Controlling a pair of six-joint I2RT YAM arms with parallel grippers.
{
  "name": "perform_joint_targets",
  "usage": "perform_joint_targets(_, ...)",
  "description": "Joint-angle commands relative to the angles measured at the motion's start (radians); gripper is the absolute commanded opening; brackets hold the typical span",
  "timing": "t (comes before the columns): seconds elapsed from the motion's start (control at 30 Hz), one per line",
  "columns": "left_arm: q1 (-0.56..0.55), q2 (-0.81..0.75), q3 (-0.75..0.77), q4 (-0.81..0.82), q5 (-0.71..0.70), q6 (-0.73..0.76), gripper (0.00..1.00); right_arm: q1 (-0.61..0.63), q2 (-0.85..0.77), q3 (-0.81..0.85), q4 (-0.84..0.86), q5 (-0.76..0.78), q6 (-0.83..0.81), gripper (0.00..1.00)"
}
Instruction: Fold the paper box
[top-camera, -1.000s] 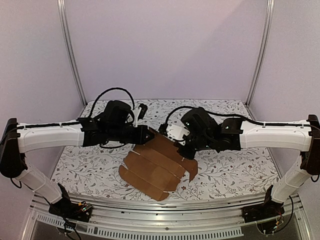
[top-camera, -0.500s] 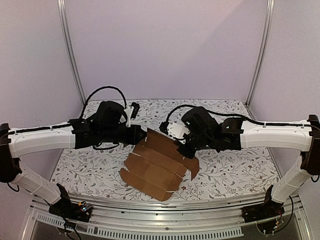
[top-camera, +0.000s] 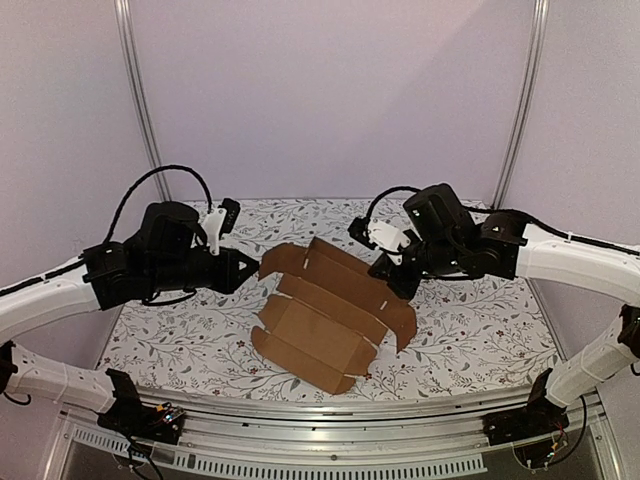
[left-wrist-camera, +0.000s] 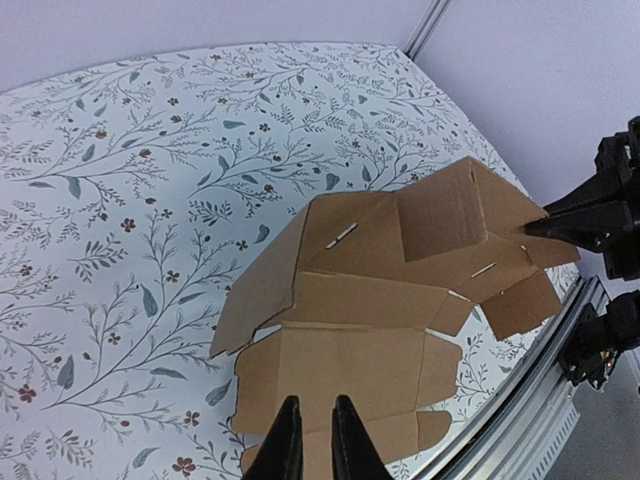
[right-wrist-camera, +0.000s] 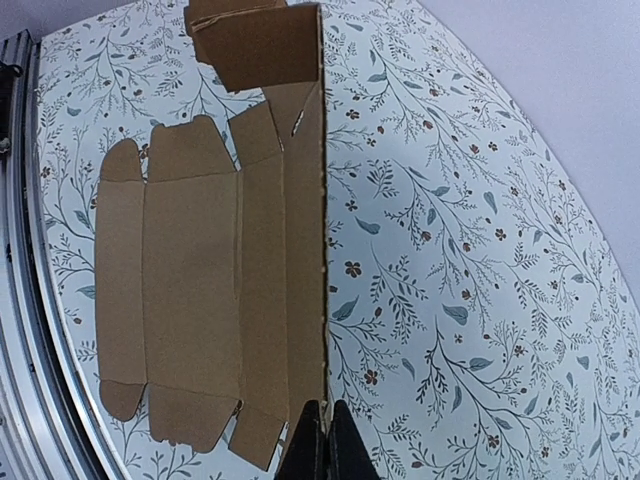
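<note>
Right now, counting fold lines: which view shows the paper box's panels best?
Right wrist: the paper box lies spread out below, creases and tabs clear. Top external shows it smaller; left wrist sees it at a slant, creases foreshortened.

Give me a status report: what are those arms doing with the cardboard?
Left gripper slightly parted, gripping nothing. Right gripper shut on the paper box, lifting one edge. Box partly folded. Nothing blocking.

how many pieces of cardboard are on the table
1: a single cardboard sheet, partly folded, in the middle of the table, with one raised edge pinched by the right hand. None seem hidden.
</note>
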Motion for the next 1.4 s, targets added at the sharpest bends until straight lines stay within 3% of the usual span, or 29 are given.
perform_joint_targets(0.0,-0.008,-0.079,-0.023,-0.11,-0.032,0.04,0.12,-0.036,-0.057,0.017,-0.058,-0.125,0.015,0.0)
perform_joint_targets(0.5,-0.004,-0.218,-0.147,-0.072,-0.012,0.008,0.11,-0.052,-0.24,-0.035,-0.06,-0.38,0.003,0.0)
perform_joint_targets(0.83,-0.001,-0.301,-0.2,0.078,0.188,0.046,0.1,-0.052,-0.33,-0.051,-0.061,-0.508,0.008,0.0)
perform_joint_targets(1.37,0.001,-0.385,-0.199,0.151,0.501,0.11,0.09,-0.052,-0.371,-0.054,-0.03,-0.613,0.04,0.0)
